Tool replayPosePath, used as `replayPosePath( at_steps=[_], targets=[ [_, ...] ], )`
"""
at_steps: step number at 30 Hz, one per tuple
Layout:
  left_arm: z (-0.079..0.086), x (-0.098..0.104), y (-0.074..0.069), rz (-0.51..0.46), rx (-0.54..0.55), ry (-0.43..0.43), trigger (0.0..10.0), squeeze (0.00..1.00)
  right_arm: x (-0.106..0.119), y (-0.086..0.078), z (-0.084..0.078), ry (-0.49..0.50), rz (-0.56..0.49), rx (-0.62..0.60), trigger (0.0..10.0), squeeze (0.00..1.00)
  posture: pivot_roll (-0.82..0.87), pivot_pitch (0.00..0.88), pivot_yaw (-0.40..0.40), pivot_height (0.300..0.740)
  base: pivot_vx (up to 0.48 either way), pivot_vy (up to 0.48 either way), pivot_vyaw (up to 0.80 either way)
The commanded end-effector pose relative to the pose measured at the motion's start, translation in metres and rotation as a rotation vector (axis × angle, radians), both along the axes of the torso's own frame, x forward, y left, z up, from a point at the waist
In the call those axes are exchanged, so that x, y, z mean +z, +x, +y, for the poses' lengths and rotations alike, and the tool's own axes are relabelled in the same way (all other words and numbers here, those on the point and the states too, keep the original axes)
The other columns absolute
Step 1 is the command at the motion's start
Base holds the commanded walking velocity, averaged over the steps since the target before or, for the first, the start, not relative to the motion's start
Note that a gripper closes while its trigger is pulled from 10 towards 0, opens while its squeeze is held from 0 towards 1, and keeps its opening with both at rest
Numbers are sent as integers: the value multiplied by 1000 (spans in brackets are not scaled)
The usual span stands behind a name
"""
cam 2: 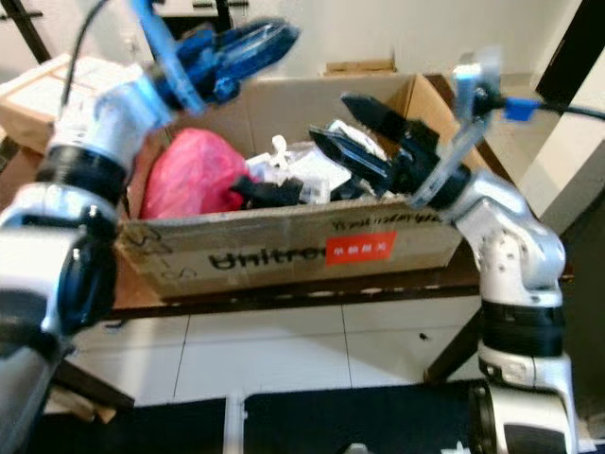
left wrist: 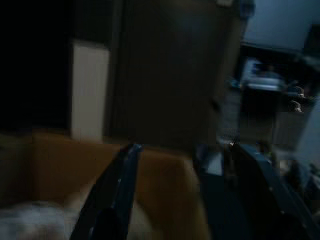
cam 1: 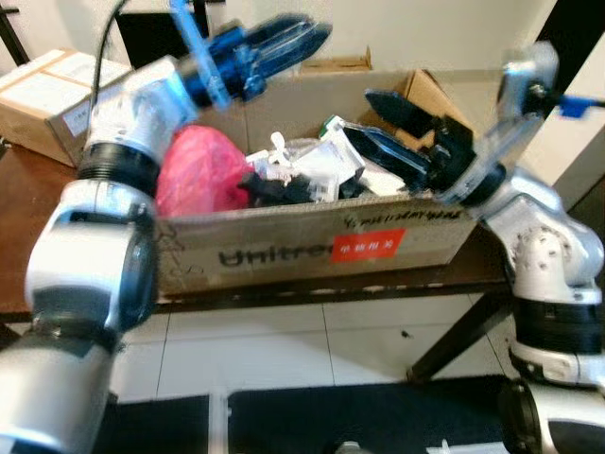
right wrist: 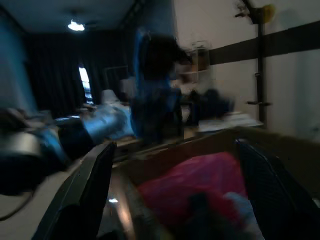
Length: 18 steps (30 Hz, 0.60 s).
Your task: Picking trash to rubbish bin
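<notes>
Cardboard box [cam 1: 284, 251] on the desk [cam 1: 473, 270], crammed with trash [cam 1: 312, 175] and a pink bag [cam 1: 198, 170]. Right end effector [cam 1: 378, 123] spread wide, empty, just above the trash. Left end effector [cam 1: 293, 38] open, empty, above the pink bag.

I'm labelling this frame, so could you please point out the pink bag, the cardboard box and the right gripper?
pink bag [cam 1: 200, 170], left eye view, middle of its crumpled side.
cardboard box [cam 1: 284, 248], left eye view, front wall by the printed lettering.
right gripper [cam 2: 342, 128], right eye view, between its open fingertips.
</notes>
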<state>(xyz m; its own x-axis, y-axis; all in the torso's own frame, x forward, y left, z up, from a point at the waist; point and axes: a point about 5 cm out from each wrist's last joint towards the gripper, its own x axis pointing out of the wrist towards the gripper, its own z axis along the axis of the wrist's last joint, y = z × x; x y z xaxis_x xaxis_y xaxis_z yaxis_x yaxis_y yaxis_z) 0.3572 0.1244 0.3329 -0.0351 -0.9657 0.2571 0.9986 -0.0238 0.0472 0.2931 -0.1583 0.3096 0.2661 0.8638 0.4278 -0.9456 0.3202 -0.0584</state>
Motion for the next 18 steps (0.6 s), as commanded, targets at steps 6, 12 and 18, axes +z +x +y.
replayPosePath(
  at_steps=[6, 12, 18],
  targets=[
    [-2, -35, -58, 57, -254, 117, 10000, 0, -23, -27, 13, -26, 71, 244, 10000, 0, -23, 139, 6, 740, 0, 0, 0],
    [-11, -88, -76, 144, -219, 284, 10000, 0, -58, -28, 19, -167, 175, 236, 10000, 0, -20, 141, 7, 740, 0, 0, 0],
    [-21, -137, -83, 167, -25, 458, 10000, 0, -88, -30, 24, -288, 252, 208, 10000, 0, -18, 144, 11, 740, 0, 0, 0]
  ],
)
